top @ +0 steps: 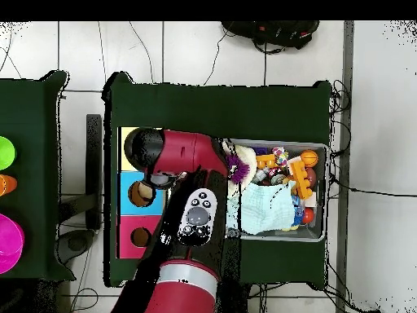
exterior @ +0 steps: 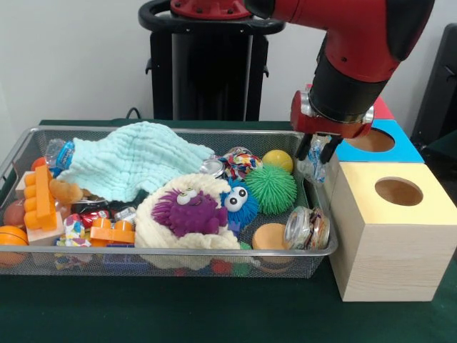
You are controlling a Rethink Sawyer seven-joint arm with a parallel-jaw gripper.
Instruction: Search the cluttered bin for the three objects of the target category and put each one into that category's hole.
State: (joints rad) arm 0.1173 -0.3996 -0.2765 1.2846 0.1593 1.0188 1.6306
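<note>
We see the hand (exterior: pixel 319 148) clamped on a crumpled clear plastic bottle (exterior: pixel 313 166), hanging just above the gap between the wire-mesh bin (exterior: pixel 171 251) and the boxes. Right beside the hand sits the blue-topped box (exterior: pixel 382 145) with its hole; below it stands the yellow-topped box (exterior: pixel 389 229). At the far left of the bin, another crushed clear bottle (exterior: pixel 305 227) lies in the corner.
</note>
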